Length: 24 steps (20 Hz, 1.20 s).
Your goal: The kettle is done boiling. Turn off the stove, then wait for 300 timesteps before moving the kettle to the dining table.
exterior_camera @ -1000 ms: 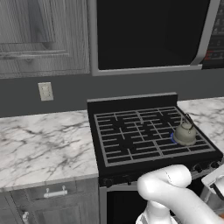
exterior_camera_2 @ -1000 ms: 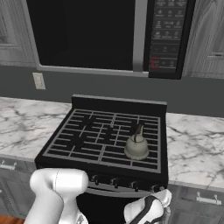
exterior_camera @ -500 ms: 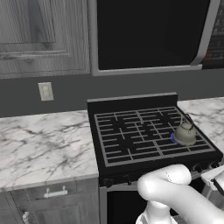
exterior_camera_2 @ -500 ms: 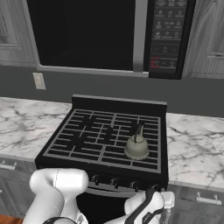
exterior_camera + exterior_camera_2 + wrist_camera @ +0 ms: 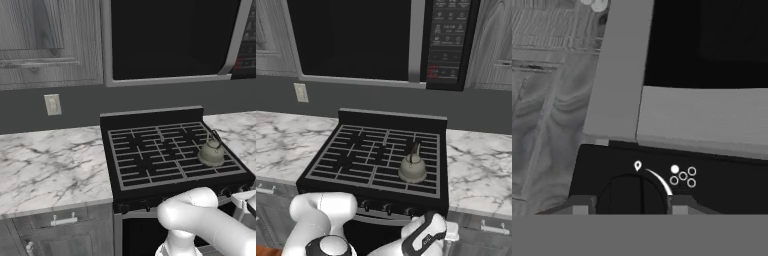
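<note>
Tool [image 5: 633, 206] astride stove knob [image 5: 632, 196]

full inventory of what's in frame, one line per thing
kettle: one, dull grey-beige, on the stove's front right burner
stove: one, black with grey grates, between the counters
knob: one, black, between the fingers
microwave: one, dark, above the stove
counters: two, white marble, either side of the stove
outlet: one, white, on the wall at left
cabinets: grey wood, upper left and right
gripper: one, fingers dark, set around the knob
</note>
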Available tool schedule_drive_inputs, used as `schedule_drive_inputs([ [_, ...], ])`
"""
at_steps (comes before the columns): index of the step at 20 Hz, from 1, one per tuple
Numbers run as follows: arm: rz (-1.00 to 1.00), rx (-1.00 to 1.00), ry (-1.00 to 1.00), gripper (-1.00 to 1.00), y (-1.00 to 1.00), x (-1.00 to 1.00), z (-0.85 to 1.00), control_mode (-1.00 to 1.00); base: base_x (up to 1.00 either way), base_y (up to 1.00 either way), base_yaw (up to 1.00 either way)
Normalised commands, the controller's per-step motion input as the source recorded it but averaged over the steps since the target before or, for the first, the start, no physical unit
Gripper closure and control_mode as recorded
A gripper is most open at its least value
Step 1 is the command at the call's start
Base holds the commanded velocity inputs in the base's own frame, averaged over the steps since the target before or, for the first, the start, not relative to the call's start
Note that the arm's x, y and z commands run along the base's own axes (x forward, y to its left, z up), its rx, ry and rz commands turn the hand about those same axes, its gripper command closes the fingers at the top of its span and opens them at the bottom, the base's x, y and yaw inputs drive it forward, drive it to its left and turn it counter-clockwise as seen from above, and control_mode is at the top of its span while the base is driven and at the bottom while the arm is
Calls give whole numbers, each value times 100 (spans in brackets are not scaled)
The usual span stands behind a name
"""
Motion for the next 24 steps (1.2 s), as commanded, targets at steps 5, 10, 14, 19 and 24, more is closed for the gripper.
schedule_drive_inputs([
  [5,-12,34,0,100,-2,-34,-49,-100,0,0,0],
  [10,-9,19,1,-100,-1,-12,-30,-100,0,0,0],
  [14,0,1,1,-100,0,0,-4,-100,0,0,0],
  [19,-1,0,-5,-100,-1,-27,0,-100,0,0,0],
  [24,-3,0,-10,-100,0,-61,0,-100,0,0,0],
])
